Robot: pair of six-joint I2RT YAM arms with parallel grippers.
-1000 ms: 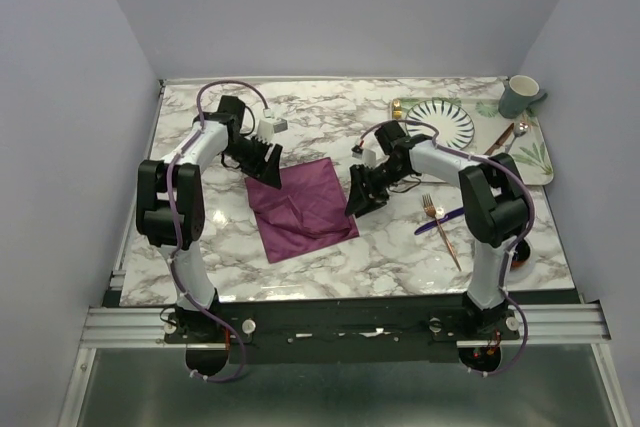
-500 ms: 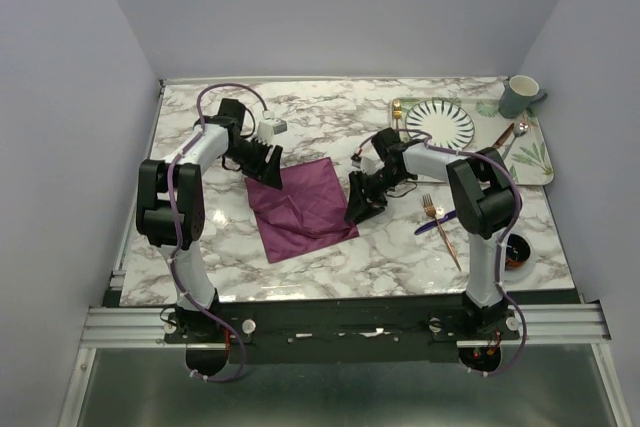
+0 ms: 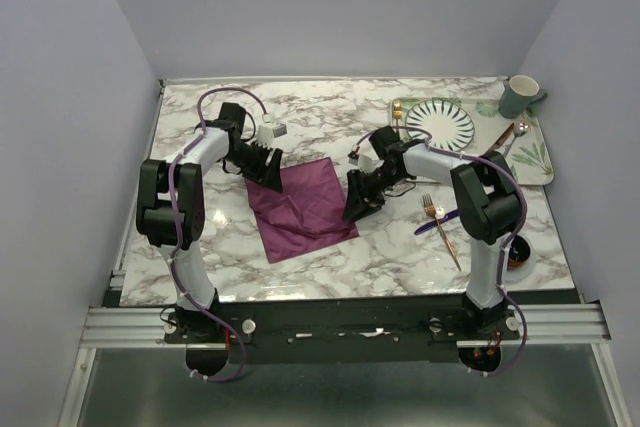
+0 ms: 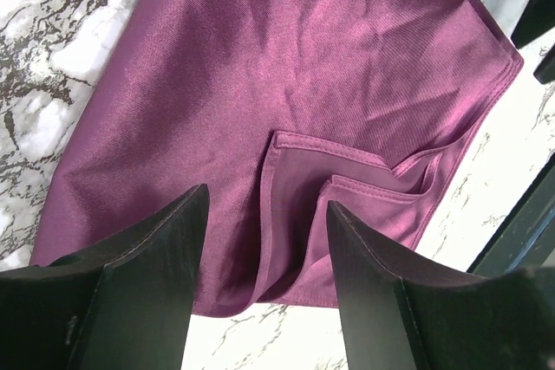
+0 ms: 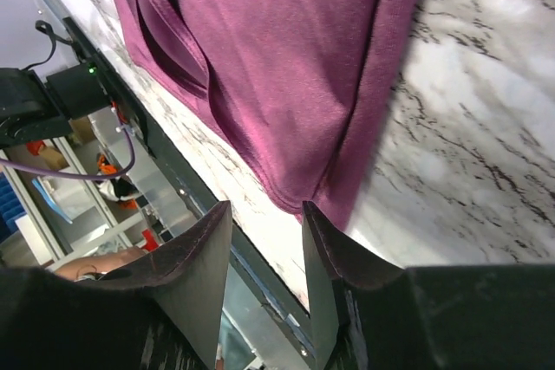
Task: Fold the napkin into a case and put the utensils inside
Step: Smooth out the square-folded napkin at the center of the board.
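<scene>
The right fingers [image 5: 195, 266] have narrowed and edged in at the right corner of the napkin [image 3: 303, 207], a gap still between them. The left fingers [image 4: 147, 283] stand wide over its far-left fold, gripping nothing. The napkin lies partly folded mid-bench [image 3: 400, 257]

Napkin [image 4: 260, 67]: plum-purple with a satin sheen, pinker where the light catches. It lies under and ahead of the left pincer [image 4: 264, 201], which is matt black.

Right pincer [image 5: 264, 210]: also black, with the same purple cloth at its tips.

Counter [image 3: 330, 257]: white marble with grey-black veining.

To the right of the right pincer: fork [image 3: 452, 250] copper, knife [image 3: 425, 228] dark blue.

Beyond the right pincer: plate [image 3: 440, 122] white with dark green radiating stripes, tray [image 3: 530, 162] pale with a green leaf print, mug [image 3: 520, 97] grey-green.
</scene>
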